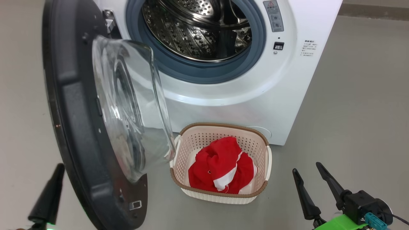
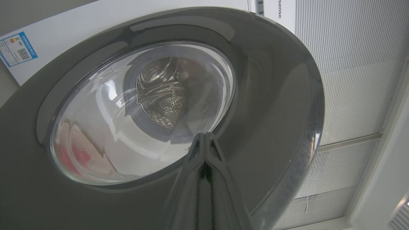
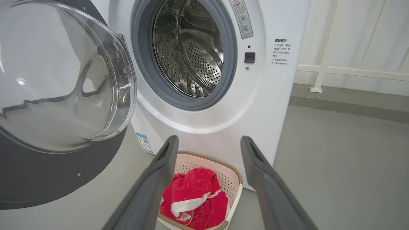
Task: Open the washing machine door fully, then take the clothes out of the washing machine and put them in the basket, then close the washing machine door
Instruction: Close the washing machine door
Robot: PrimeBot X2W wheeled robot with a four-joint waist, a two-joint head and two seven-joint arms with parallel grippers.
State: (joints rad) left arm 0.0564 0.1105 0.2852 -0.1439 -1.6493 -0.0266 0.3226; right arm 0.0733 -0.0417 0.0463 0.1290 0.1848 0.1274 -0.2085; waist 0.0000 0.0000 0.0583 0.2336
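The washing machine [image 1: 255,105] stands with its steel drum [image 1: 198,32] showing and nothing red inside it. The washing machine door [image 1: 73,95] is swung out to the left, its glass porthole [image 1: 127,105] bulging toward the basket [image 1: 220,126]. The red clothes [image 1: 220,166] with white trim lie inside the basket on the floor before the machine. My left gripper [image 1: 59,169] is shut and empty behind the door; in the left wrist view its closed tips [image 2: 204,135] point at the door's outer face [image 2: 271,95]. My right gripper [image 1: 306,167] is open and empty, right of the basket [image 3: 235,174], short of the clothes [image 3: 195,191].
Grey floor [image 1: 351,111] spreads to the right of the machine. A white railing [image 3: 319,70] and a low step run behind it at the right. Ribbed white panels [image 2: 345,80] lie beyond the door's edge in the left wrist view.
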